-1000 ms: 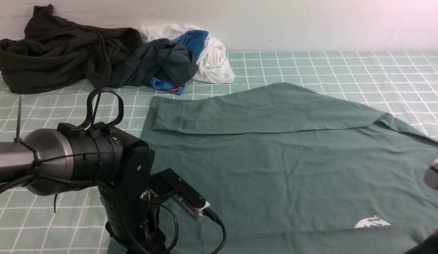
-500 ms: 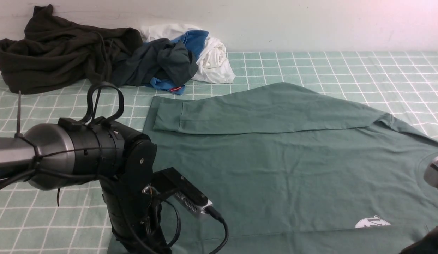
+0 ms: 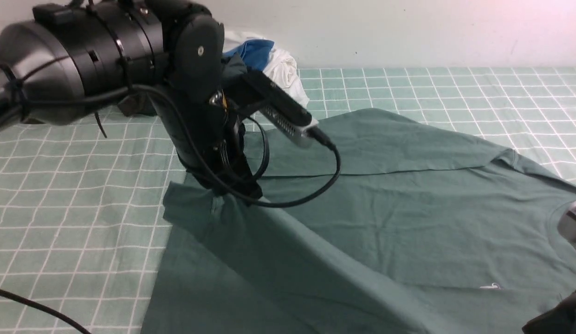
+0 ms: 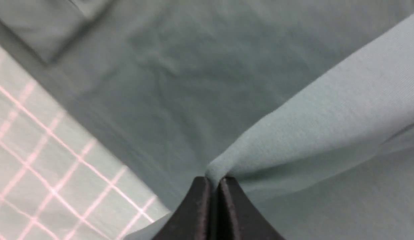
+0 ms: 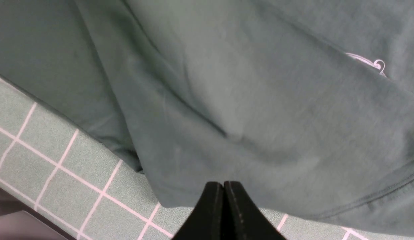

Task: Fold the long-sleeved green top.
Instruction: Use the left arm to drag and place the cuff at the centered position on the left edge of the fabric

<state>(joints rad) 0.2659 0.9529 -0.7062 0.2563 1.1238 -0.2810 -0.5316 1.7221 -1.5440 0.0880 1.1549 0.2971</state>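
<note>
The green long-sleeved top (image 3: 385,218) lies spread on the checked tabletop (image 3: 74,195). Its long axis runs 9 to 3 o'clock in the front view, with the hem toward 9 and the neckline toward 3. One sleeve (image 3: 362,148) lies folded across the body along the far edge.

The left end effector (image 3: 220,197) has its jaws pressed tight on a pinch of cloth at the near sleeve's cuff and holds it clear of the tabletop. The left wrist view shows the cloth bunched right at the closed tips (image 4: 215,186). From that pinch a raised ridge of cloth runs toward 4 o'clock, down to the front view's lower right corner, where the right arm stands.

The right end effector (image 5: 223,191) is also closed, its tips at the garment's near edge, not far from the white logo (image 5: 367,61). No cloth is caught between them.

The relation that matters is that the flat body and the folded sleeve lie at 12 o'clock from both end effectors. The next move is probably a release of the cuff by the left end effector, which then closes again. The left arm is nearer the hem end and the right arm nearer the neckline end.
</note>
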